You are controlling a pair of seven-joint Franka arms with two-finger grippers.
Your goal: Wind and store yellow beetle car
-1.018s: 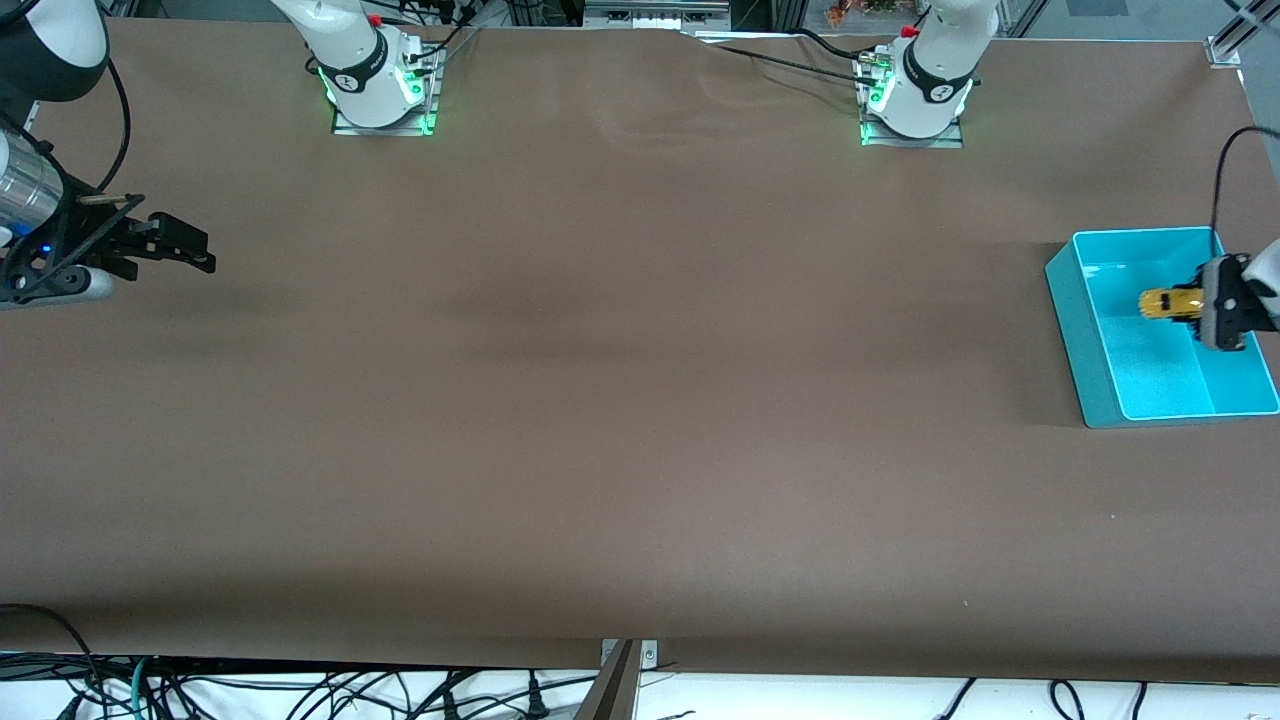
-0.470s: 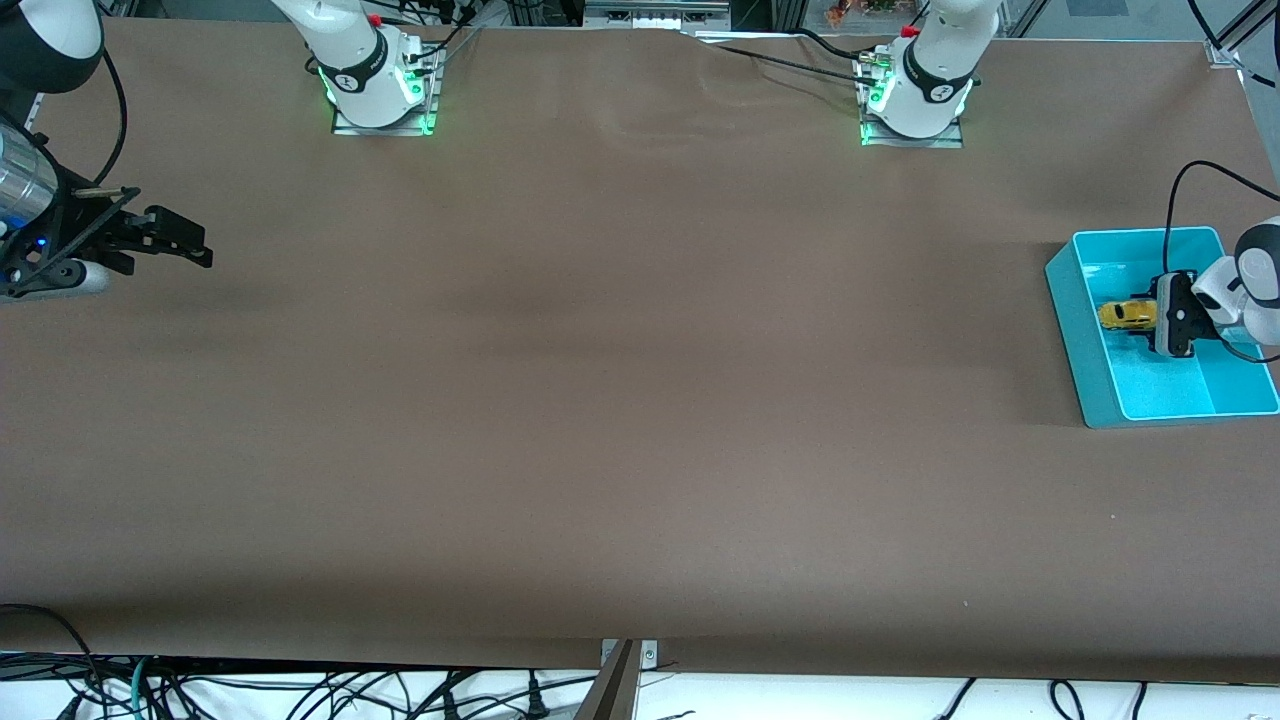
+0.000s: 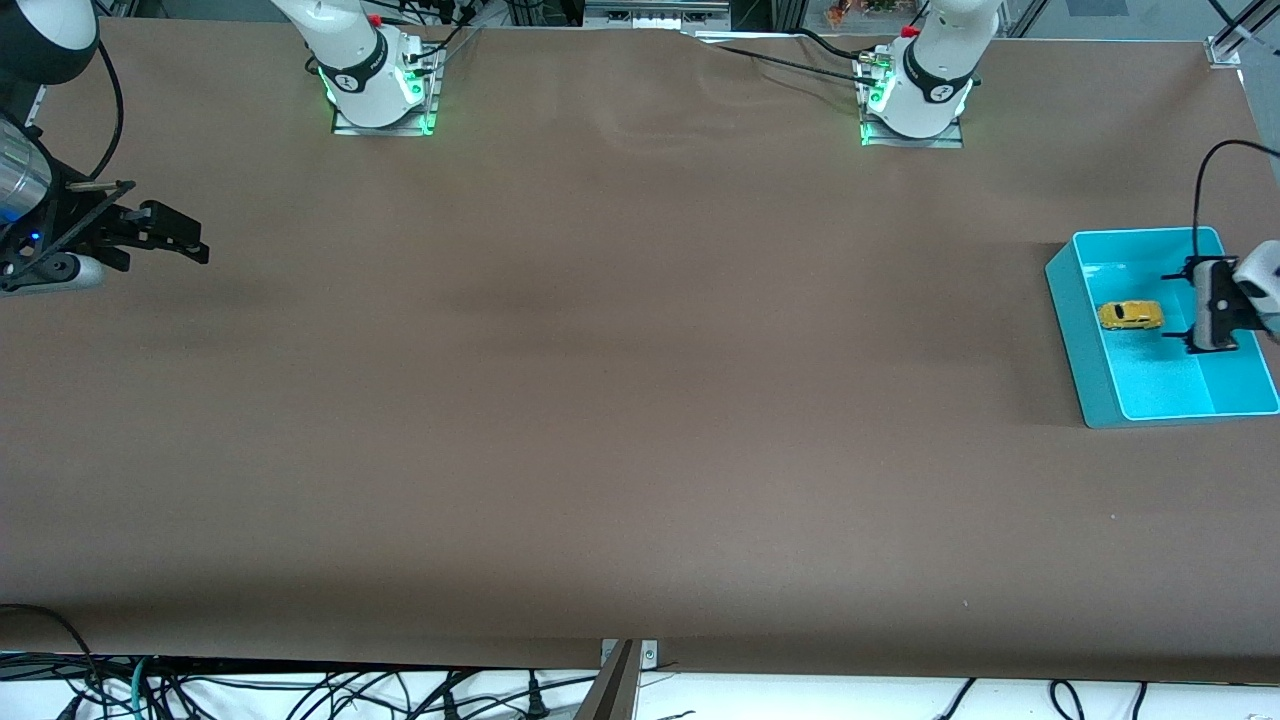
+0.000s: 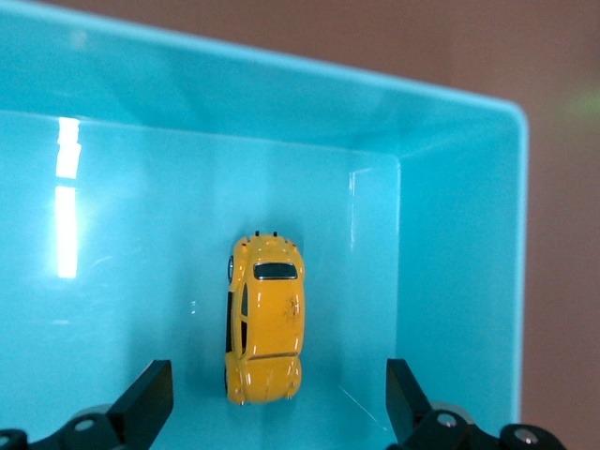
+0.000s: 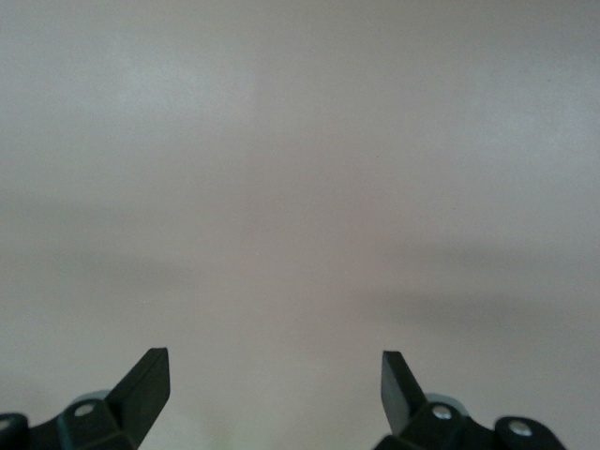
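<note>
The yellow beetle car [image 3: 1131,315] lies on its wheels on the floor of the turquoise bin [image 3: 1075,320] at the left arm's end of the table. It also shows in the left wrist view [image 4: 265,319], free between and ahead of the fingers. My left gripper [image 3: 1178,307] is open and empty over the bin, just beside the car and apart from it. My right gripper [image 3: 200,246] is open and empty over bare table at the right arm's end, where that arm waits.
The bin's walls [image 4: 459,262] surround the car with room to spare. A brown cloth [image 3: 620,380] covers the table. Both arm bases [image 3: 378,80] stand along the table's edge farthest from the front camera. Cables hang below the nearest edge.
My left gripper has let go of the yellow car, which now rests on the bin floor. The gripper opened and drew back from the car. The right gripper barely shifted.
</note>
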